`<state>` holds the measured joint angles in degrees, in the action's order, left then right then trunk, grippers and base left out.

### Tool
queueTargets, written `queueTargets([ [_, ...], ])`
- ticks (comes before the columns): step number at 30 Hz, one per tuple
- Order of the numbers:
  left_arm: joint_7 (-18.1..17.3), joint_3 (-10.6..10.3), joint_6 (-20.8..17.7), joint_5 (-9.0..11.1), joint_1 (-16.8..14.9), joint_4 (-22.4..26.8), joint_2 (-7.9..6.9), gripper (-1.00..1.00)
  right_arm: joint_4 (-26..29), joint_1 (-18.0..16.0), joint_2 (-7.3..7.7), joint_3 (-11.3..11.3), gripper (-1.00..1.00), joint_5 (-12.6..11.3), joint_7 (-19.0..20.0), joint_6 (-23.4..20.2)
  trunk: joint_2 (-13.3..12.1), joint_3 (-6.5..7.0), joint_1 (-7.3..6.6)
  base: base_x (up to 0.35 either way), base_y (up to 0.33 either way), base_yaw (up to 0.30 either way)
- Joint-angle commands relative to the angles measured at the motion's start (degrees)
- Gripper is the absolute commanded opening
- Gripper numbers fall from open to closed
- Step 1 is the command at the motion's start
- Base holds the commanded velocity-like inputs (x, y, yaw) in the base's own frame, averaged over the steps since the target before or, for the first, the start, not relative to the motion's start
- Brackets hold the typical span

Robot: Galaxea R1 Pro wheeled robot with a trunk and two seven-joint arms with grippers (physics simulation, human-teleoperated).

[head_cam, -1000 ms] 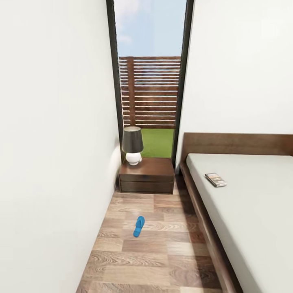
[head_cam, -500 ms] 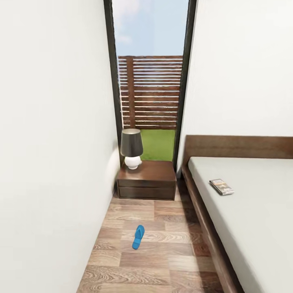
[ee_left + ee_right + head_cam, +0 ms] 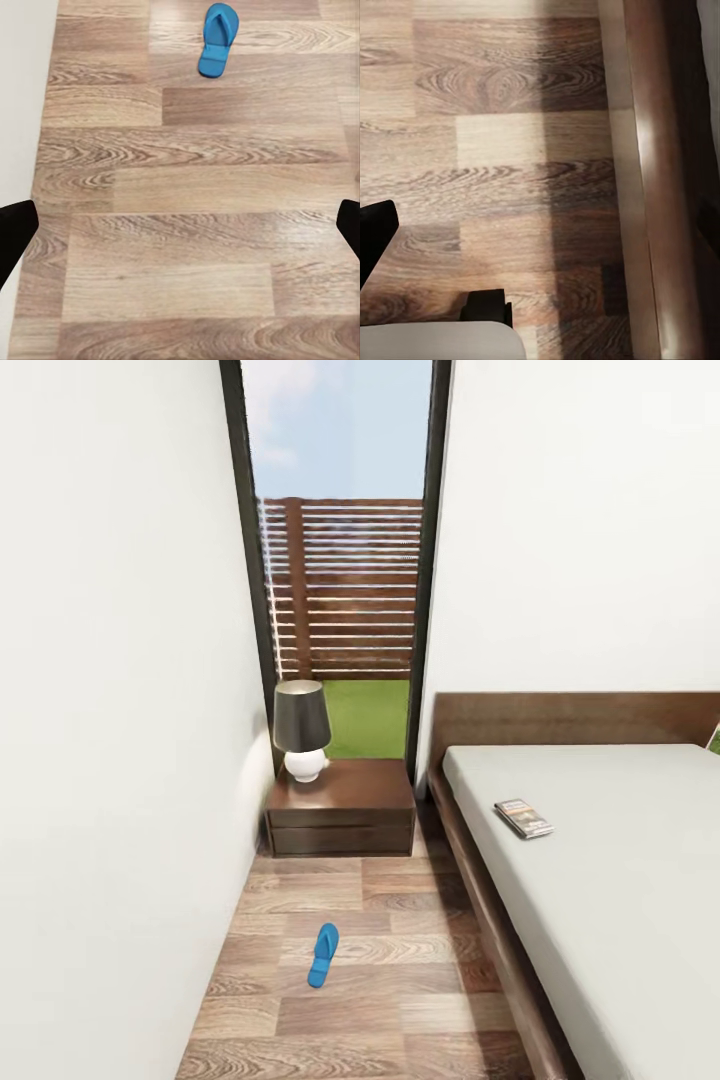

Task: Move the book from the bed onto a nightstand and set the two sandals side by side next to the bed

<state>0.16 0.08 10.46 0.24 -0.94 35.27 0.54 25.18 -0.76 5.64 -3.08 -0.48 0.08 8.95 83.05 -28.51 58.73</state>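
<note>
The whole view is sliding over compared with half a second ago: the tall dark-framed glass window and the small glossy dark brown nightstand are now sitting further toward nine o'clock in the head view, which tells me the camera is turning, not the furniture. The one bright blue flat flip-flop is lying on the brown wood-plank floor in the narrow aisle, at about six o'clock from the nightstand and well apart from it, its length running roughly along the aisle. On the nightstand a lamp with a dark shade and a round white base is standing at the back corner toward the white wall. The thin dark paperback with the orange band is lying flat on the pale grey-white mattress of the low dark-framed bed, near the aisle-side edge, at about three o'clock from the nightstand. In the left wrist view the left gripper is pointing down at bare planks with its two black fingertips spread wide, nothing between them, and the flip-flop is lying well ahead of it at twelve o'clock. In the right wrist view one black fingertip is hanging over the floor beside the bed's brown side rail; I cannot tell how that gripper's jaws stand.
</note>
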Motion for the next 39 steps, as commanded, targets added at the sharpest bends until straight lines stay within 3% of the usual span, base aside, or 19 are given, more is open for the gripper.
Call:
queueTargets([
  [1,0.0,0.0,0.2,0.0,0.0,0.0,0.0,1.0,0.0,0.0,-0.01,-0.1,1.0,-0.1,0.0,0.2,0.0,-0.06,0.0,0.001,0.0,-0.01],
  [39,0.0,0.0,0.2,0.1,0.0,0.0,-0.01,1.0,0.0,0.0,-0.01,-0.1,1.0,0.0,0.0,0.2,0.0,-0.3,0.0,0.0,0.0,-0.029],
])
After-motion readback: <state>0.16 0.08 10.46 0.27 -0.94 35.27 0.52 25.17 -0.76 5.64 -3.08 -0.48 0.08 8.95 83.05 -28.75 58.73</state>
